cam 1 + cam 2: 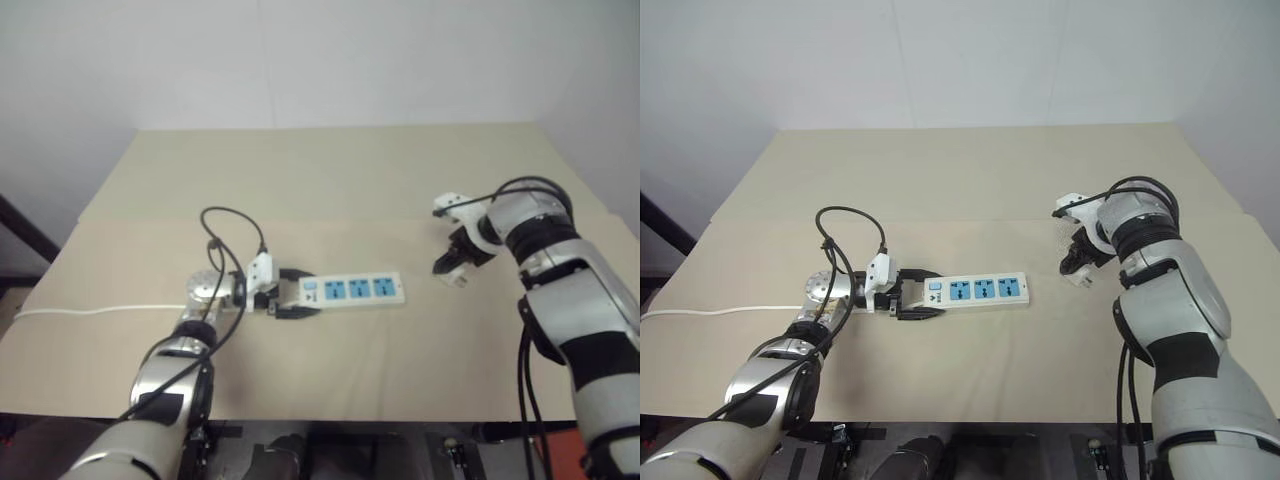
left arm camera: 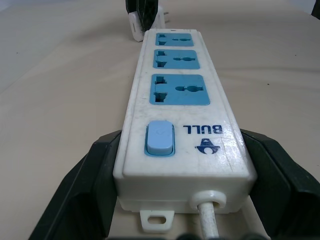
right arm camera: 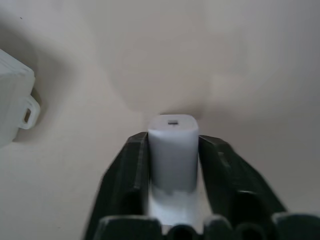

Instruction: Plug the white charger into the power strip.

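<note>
The power strip lies flat on the table, a long white bar with three blue outlet faces and a blue switch at its near end. My left gripper has its black fingers pressed against both sides of that switch end. To the right of the strip's far end, my right gripper points steeply down at the table. It is shut on the white charger, a small boxy white block held between both fingers, just above the tabletop. The strip's far end lies a short way from the charger.
The strip's thin white cord runs off to the left across the beige table. A black cable loops above my left wrist. A white wall stands behind the table's far edge.
</note>
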You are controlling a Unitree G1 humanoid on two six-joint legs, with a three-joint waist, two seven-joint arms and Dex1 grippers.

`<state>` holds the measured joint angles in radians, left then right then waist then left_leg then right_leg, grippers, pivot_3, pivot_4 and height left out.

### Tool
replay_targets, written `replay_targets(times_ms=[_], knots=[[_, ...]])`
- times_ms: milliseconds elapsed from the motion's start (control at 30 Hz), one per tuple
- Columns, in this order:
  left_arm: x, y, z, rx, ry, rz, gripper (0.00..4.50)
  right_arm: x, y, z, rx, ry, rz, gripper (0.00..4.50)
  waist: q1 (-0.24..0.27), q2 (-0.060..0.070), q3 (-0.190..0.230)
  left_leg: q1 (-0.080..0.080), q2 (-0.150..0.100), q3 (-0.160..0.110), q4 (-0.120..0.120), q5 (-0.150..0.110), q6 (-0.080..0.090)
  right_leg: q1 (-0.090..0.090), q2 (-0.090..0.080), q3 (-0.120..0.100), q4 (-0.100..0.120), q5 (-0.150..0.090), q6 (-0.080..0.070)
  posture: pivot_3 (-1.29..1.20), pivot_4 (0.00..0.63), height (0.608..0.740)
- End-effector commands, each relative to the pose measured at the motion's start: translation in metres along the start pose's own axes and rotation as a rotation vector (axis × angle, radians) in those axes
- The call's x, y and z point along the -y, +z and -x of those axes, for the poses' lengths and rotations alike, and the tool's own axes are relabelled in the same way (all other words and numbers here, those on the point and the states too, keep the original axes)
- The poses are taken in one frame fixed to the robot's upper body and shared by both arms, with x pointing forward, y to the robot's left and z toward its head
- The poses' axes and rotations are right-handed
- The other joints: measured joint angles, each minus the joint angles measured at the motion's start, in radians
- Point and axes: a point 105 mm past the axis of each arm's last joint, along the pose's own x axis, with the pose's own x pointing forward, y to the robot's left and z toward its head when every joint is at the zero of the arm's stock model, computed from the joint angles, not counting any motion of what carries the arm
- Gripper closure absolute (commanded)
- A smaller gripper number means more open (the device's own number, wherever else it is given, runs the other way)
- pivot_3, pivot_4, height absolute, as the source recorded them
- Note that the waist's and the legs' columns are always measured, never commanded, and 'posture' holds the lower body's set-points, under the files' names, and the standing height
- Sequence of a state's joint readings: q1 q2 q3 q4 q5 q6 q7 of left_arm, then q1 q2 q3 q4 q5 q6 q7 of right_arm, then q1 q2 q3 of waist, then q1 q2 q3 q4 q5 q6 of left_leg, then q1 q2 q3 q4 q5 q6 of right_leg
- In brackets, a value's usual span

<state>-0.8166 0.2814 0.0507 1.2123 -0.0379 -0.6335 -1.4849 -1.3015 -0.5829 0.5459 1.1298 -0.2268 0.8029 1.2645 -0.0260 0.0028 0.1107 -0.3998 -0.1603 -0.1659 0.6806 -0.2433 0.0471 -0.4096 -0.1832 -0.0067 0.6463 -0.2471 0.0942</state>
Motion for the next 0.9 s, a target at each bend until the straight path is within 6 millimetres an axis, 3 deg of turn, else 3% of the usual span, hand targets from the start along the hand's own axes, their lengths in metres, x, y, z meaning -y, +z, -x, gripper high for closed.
replay_targets(times_ms=[33, 233, 433, 600, 667, 800, 900], knots=[[0.018, -0.021, 0.002, -0.084, -0.066, 0.054, 1.24, 0.004, 0.004, 0.005, 0.005, -0.032, 0.029, 3.4, -0.002, 0.0, -0.001, 0.0, 0.0, 0.0, 0.0, 0.0, 0.0, 0.0, 0.0, 0.0, 0.0, 0.0, 0.0, 0.0, 0.15, 0.74], [0.018, -0.021, 0.003, -0.087, -0.069, 0.052, 1.24, 0.005, 0.004, 0.01, -0.021, -0.039, 0.083, 3.4, -0.005, 0.0, -0.004, 0.0, 0.0, 0.0, 0.0, 0.0, 0.0, 0.0, 0.0, 0.0, 0.0, 0.0, 0.0, 0.0, 0.15, 0.74], [0.017, -0.017, 0.002, -0.079, -0.094, 0.047, 1.24, -0.003, 0.031, 0.041, 0.075, -0.04, 0.17, 3.4, -0.012, 0.001, -0.005, -0.001, 0.0, 0.0, 0.0, 0.0, 0.0, -0.002, 0.0, 0.0, 0.001, 0.0, 0.0, 0.0, 0.15, 0.74], [0.014, -0.015, 0.003, -0.087, -0.103, 0.053, 1.24, -0.023, 0.059, 0.071, 0.356, -0.018, 0.16, 3.4, -0.012, 0.0, -0.005, -0.005, 0.0, 0.0, 0.0, 0.0, 0.0, -0.006, 0.0, 0.0, 0.001, 0.0, 0.0, 0.0, 0.15, 0.74], [0.013, -0.013, 0.004, -0.08, -0.104, 0.054, 1.24, -0.038, 0.065, 0.084, 0.53, 0.101, 0.136, 3.4, -0.01, -0.001, -0.006, -0.006, 0.0, 0.0, 0.0, 0.0, 0.0, -0.006, 0.0, 0.0, 0.001, 0.0, 0.0, 0.0, 0.15, 0.74], [0.014, -0.012, 0.007, -0.076, -0.113, 0.06, 1.24, -0.056, 0.07, 0.103, 0.888, 0.185, 0.227, 3.4, -0.007, -0.005, -0.008, -0.007, 0.0, -0.001, 0.001, 0.0, 0.0, -0.007, 0.0, 0.0, 0.001, 0.0, 0.0, 0.0, 0.15, 0.74], [0.016, -0.013, 0.008, -0.082, -0.124, 0.066, 1.24, -0.074, 0.059, 0.105, 1.045, 0.283, 0.323, 3.4, -0.009, -0.005, -0.009, -0.007, 0.0, -0.001, 0.001, 0.0, 0.0, -0.006, 0.0, 0.0, 0.001, 0.0, 0.0, 0.0, 0.15, 0.74]])
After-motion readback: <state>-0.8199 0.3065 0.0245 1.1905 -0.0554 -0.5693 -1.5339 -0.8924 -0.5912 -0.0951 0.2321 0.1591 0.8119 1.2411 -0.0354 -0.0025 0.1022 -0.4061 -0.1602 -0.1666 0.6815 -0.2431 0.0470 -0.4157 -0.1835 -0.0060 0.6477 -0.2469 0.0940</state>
